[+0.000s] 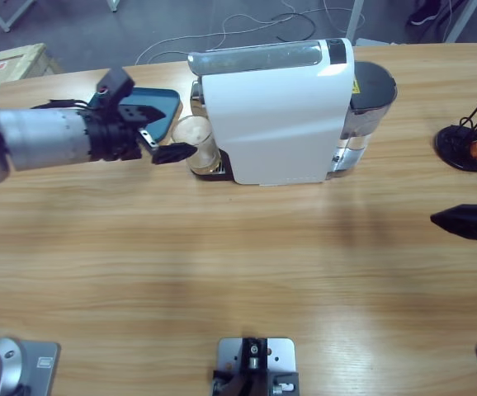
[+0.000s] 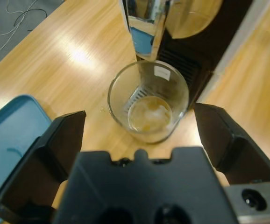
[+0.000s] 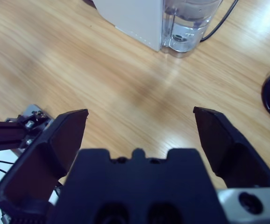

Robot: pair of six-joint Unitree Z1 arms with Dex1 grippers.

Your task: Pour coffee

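Sitting under the white coffee machine [image 1: 276,111] is a glass [image 2: 148,100] with a little coffee [image 2: 150,114]; left gripper [image 2: 139,135] spread wide near it, right gripper [image 3: 139,133] spread too; no readable writing

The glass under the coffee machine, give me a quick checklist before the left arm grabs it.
1. Left gripper open: ok, jaws spread wider than the glass.
2. Glass lined up between the jaws: ok, centred ahead in the left wrist view.
3. Glass upright on the machine drip grate: ok.
4. Coffee inside: ok, only a shallow layer with foam.
5. Spout clearance for lifting: cannot tell.
6. Right gripper out of the way: ok, over bare table.
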